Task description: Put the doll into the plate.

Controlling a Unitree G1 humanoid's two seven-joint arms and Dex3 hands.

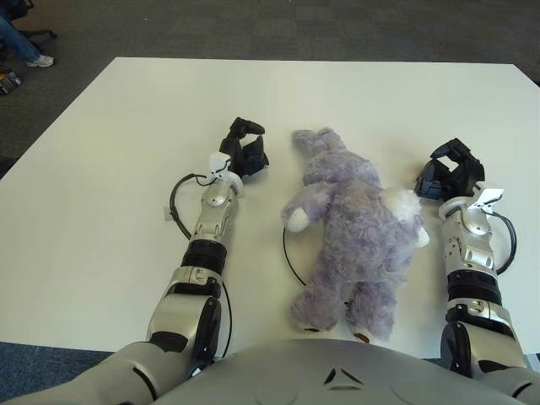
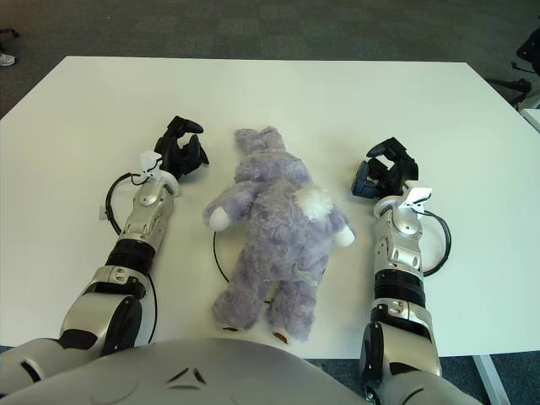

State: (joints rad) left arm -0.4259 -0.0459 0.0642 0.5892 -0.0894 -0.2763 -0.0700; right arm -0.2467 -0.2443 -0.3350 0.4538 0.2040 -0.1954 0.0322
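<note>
A purple plush doll (image 1: 350,228) lies face down on the white table (image 1: 278,93), head away from me, white tail up, between my two arms. The plate's edge shows under the doll in both views. My left hand (image 1: 245,149) sits just left of the doll's head, fingers curled and holding nothing. To the right of the doll's body my right hand (image 1: 451,173) has its fingers curled too, with nothing in them. The plate's thin black rim (image 1: 289,253) peeks out from under the doll's left side.
The table's far half is bare white surface. Dark carpet (image 1: 278,25) surrounds the table. A seated person's legs (image 1: 21,38) show at the far left corner. Black cables loop beside each forearm.
</note>
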